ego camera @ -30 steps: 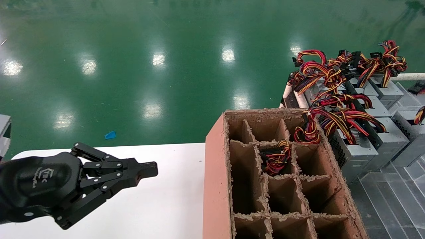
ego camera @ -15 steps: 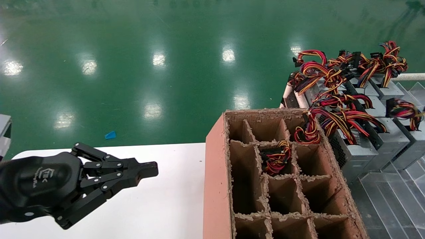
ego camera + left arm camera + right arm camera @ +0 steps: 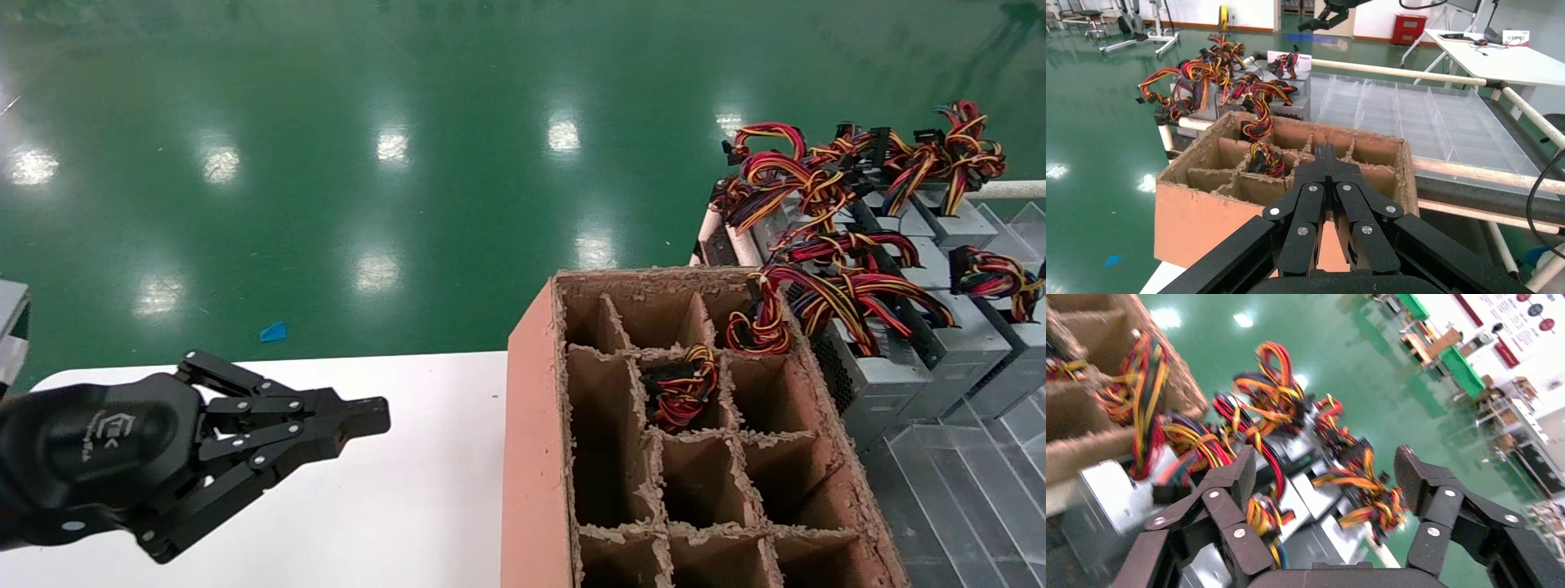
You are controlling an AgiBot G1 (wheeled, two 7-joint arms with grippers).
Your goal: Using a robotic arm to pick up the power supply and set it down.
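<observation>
The left claw (image 3: 372,416), fingers pressed together and holding nothing, hovers over the white surface (image 3: 392,506) left of the divided cardboard carton (image 3: 531,457). The right claw (image 3: 1324,471), fingers spread wide and empty, hangs above the row of silver-grey power supplies (image 3: 878,384) with their red, yellow and black wire bundles (image 3: 850,290), just right of the carton. One wire bundle (image 3: 682,388) sits in a carton compartment.

Bright, even overhead lighting. Rows of white glare spots on glossy green floor (image 3: 392,163), from 9 to 1 o'clock in head view. Soft shadow inside carton (image 3: 695,425) cells. Strong motion blur across wire bundles (image 3: 1272,422) in right wrist view; left wrist view sharp, background mildly washed out.
</observation>
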